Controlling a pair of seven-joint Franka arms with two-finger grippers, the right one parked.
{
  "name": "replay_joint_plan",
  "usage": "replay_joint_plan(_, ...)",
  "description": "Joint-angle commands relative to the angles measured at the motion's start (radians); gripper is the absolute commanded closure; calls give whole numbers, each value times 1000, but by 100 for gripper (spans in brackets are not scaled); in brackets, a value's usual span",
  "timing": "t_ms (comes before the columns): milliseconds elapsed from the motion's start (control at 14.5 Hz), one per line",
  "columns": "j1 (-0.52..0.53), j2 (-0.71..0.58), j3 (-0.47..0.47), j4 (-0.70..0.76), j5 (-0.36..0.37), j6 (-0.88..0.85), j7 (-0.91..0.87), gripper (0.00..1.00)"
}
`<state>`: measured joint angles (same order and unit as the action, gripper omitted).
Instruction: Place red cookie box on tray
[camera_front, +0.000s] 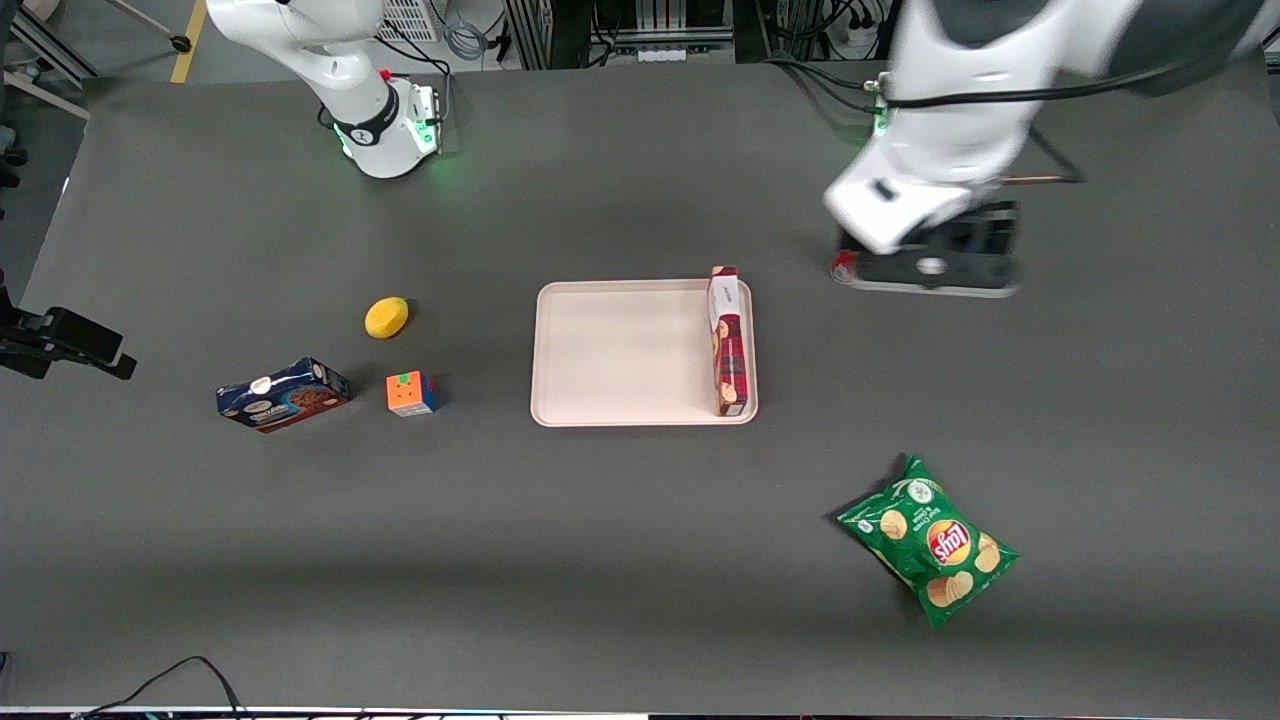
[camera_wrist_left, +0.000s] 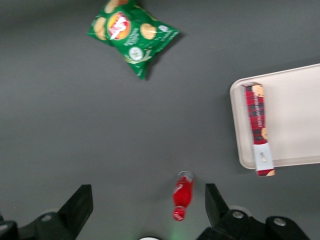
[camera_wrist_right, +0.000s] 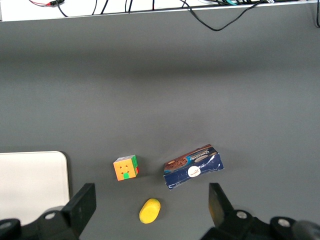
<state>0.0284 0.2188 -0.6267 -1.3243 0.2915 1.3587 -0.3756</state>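
Observation:
The red cookie box (camera_front: 728, 340) lies on its narrow side inside the pale pink tray (camera_front: 620, 350), along the tray edge toward the working arm's end. The left wrist view shows the same box (camera_wrist_left: 259, 127) on the tray (camera_wrist_left: 295, 110), its white end at the rim. My left gripper (camera_front: 925, 265) hangs above the table, off the tray toward the working arm's end and farther from the front camera. The gripper (camera_wrist_left: 147, 195) is open, with nothing between its fingers (camera_wrist_left: 80, 200). A red bottle (camera_wrist_left: 182, 196) lies on the table below it.
A green chip bag (camera_front: 930, 540) lies nearer the front camera than the tray. Toward the parked arm's end lie a yellow lemon-like object (camera_front: 386, 317), a colour cube (camera_front: 410, 393) and a dark-blue cookie box (camera_front: 283, 394).

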Motion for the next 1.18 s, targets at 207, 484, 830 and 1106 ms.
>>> replay_joint_plan(207,-28,-266,474,-304,-233,225,367,0)
replay_joint_plan(484,-27,-348,525,-504,-265,416,382,0)
replay_joint_plan(830,-27,-309,532,-463,-311,419,389,0)
replay_joint_plan(1106,-25,-288,533,-411,-298,407,391,0)
